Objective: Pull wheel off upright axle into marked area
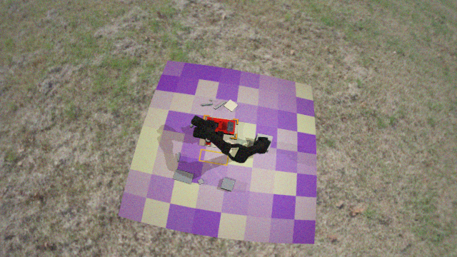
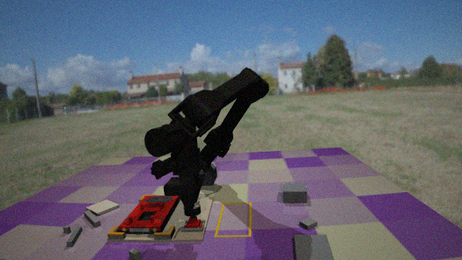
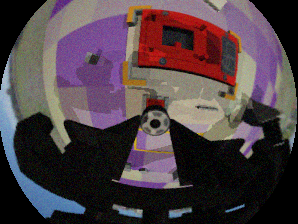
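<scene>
Purple and cream squares cover the surface (image 2: 379,213), and we read the exterior view from its left edge; there a pale flat tile (image 2: 102,206) lies beside a few grey bars (image 2: 73,235); next comes the red chassis (image 2: 149,214), resting on a tan board with orange corner marks (image 2: 116,232); just right of it, on the same board, we see a small red base (image 2: 194,223) under the black arm (image 2: 216,105), which bends down from above; the hand (image 2: 193,210) points straight down over that base, its jaws closed partway on the wheel (image 3: 154,123), which in the wrist view shows as a grey disc with a dark centre between the two dark fingers; we cannot tell whether the wheel has left the axle; right of the board lies the marked area (image 2: 219,220), a yellow outline; further right sit grey blocks (image 2: 294,192), one upright, one small, one large at the front edge.
</scene>
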Robot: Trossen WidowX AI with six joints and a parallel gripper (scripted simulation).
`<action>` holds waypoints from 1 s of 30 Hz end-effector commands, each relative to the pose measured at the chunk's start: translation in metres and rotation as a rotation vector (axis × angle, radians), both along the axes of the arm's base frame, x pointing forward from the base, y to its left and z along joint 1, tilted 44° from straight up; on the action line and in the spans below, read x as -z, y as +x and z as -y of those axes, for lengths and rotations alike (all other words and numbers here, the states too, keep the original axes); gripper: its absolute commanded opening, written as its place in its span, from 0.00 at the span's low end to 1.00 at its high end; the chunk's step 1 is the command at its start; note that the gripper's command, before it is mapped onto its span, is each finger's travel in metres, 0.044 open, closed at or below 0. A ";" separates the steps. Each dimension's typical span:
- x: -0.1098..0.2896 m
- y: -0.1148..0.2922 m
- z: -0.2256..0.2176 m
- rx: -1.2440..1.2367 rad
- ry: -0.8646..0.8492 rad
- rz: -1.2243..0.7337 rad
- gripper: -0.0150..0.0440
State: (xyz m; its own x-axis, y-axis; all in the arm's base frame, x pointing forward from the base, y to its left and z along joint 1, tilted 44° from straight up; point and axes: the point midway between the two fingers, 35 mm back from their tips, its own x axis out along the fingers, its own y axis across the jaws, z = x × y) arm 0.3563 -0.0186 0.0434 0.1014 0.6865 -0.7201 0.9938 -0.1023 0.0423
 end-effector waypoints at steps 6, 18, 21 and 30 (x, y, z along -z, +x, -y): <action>-0.003 0.000 0.005 0.003 -0.004 0.005 0.25; -0.006 0.000 0.008 0.004 -0.004 0.004 0.25; -0.007 0.000 0.008 0.004 -0.004 0.004 0.25; -0.009 -0.001 0.010 0.004 -0.003 0.004 0.25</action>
